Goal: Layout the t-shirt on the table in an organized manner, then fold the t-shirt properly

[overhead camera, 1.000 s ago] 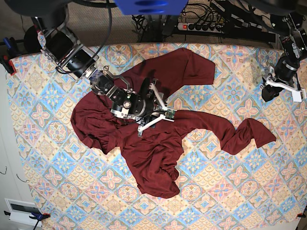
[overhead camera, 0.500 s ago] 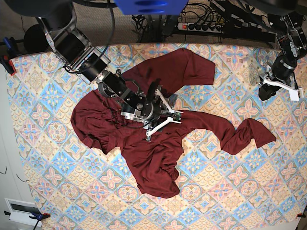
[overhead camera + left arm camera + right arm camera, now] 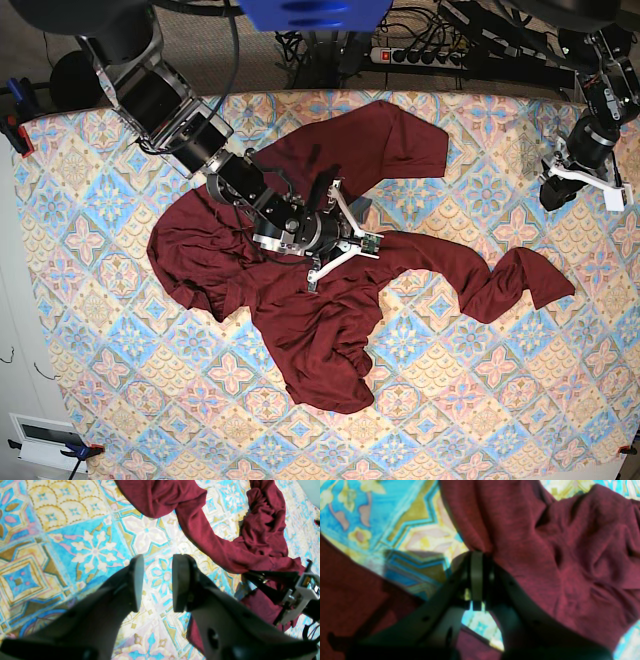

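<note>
Right claw (image 3: 355, 243) clenched on an edge of the crumpled t-shirt (image 3: 320, 320) mid-tabletop (image 3: 80, 200); judgement: draw that edge outward slowly to flatten; left claw (image 3: 555, 195) near the far-right edge, parted, holding nothing.

The right arm reaches low toward mid-table, its gripper (image 3: 476, 555) pinched closed. The left gripper (image 3: 156, 582) hangs raised at the far side, jaws parted.

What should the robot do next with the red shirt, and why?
Probably lift and pull that edge outward. The right gripper is shut on a fold of the t-shirt, which lies crumpled on the table, while the left gripper waits empty.
</note>
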Controlling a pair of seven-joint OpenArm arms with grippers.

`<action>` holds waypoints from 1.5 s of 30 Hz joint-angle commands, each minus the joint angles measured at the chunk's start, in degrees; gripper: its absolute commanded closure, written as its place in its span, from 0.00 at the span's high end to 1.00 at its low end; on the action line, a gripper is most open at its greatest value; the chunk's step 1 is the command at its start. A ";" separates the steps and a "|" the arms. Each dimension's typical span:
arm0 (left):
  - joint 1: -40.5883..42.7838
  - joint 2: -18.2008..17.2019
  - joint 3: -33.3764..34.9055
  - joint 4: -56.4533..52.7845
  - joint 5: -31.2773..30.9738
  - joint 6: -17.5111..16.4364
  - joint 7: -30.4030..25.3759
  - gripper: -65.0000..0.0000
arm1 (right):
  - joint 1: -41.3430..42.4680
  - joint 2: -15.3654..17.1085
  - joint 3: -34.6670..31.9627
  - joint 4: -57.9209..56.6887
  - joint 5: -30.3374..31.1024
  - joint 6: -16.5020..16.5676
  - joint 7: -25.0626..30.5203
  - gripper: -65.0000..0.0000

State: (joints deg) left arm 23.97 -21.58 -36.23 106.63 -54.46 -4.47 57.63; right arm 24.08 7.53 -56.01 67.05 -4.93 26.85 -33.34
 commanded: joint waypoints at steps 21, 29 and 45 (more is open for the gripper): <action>-1.50 2.29 2.78 0.93 -0.62 -0.23 -0.97 0.30 | 17.73 4.65 55.35 -10.91 -2.59 -0.08 0.42 0.01; -1.50 2.64 2.78 0.93 -0.71 -0.23 -0.97 0.30 | 23.88 7.20 61.42 -24.63 -13.75 -0.17 5.34 0.25; -1.77 2.64 2.78 0.93 -0.71 -0.23 -0.88 0.30 | -5.22 6.93 36.98 15.55 -18.76 0.09 0.51 0.44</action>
State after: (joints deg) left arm 22.50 -18.09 -33.08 106.63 -54.33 -4.38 57.60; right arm 19.00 13.50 -19.64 82.46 -23.46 26.85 -31.97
